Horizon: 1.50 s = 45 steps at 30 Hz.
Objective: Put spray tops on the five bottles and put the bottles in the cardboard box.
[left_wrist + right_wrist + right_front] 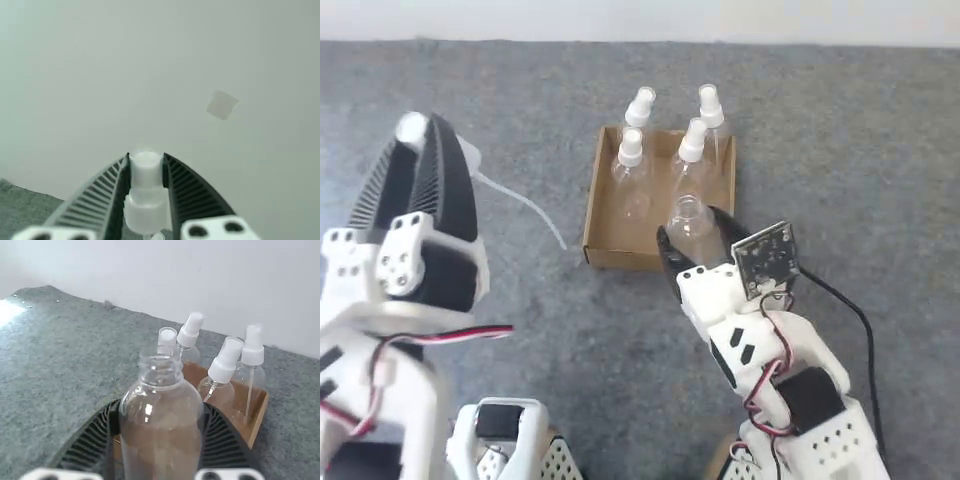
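Note:
My left gripper (420, 130) is raised at the table's left, shut on a white spray top (146, 192). The top's thin dip tube (520, 202) trails down toward the cardboard box (595, 215). My right gripper (690, 230) is shut on a clear, uncapped bottle (161, 425) held upright at the box's near edge. The bottle's open neck (686, 208) faces up. Several clear bottles with white spray tops (631, 150) stand inside the box, and from the right wrist they show behind the held bottle (225, 362).
The box sits on a grey carpet-like tabletop (840, 150) with free room on both sides. A white wall (200, 270) lies beyond the table's far edge. A black cable (860, 320) runs along the right arm.

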{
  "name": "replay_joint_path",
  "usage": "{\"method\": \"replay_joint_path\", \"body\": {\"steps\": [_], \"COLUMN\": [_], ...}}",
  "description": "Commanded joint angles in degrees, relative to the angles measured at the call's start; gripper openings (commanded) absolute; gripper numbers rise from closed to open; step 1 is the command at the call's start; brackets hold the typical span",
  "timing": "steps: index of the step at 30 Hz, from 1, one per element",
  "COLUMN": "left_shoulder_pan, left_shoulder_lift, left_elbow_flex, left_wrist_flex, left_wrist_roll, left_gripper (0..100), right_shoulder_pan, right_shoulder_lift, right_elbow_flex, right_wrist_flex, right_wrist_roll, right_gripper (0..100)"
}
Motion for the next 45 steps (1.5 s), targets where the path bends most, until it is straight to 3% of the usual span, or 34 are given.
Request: {"method": "replay_joint_path", "body": {"steps": [1, 12, 23, 33, 39, 45], "left_shoulder_pan": [0.18, 0.18, 0.26, 6.86, 6.68, 6.68], "left_shoulder_lift": [-4.57, -15.56, -21.63, -21.98, -21.98, -22.07], "left_elbow_flex": [4.09, 18.51, 22.46, 25.36, 25.36, 27.21], "left_wrist_flex": [-4.84, -15.47, -15.74, -15.82, -15.56, -15.65], "left_wrist_roll": [1.67, 1.67, 4.57, 4.57, 4.57, 4.57], "left_gripper": [1, 1, 1, 1, 1, 1], "right_shoulder_pan": [-0.92, -5.14, -8.22, -13.23, -17.54, -19.82], "right_shoulder_lift": [-1.63, -1.63, -1.63, -1.63, -1.63, -1.63], "right_elbow_flex": [1.49, 4.92, 6.24, 6.59, 8.09, 11.87], "right_wrist_flex": [-3.91, -5.49, -5.49, -5.49, -6.37, -12.7], "right_wrist_roll": [1.05, 1.41, 1.49, 1.58, 9.05, 10.46], "right_gripper": [4.8, 4.8, 4.8, 4.8, 4.8, 4.8]}}
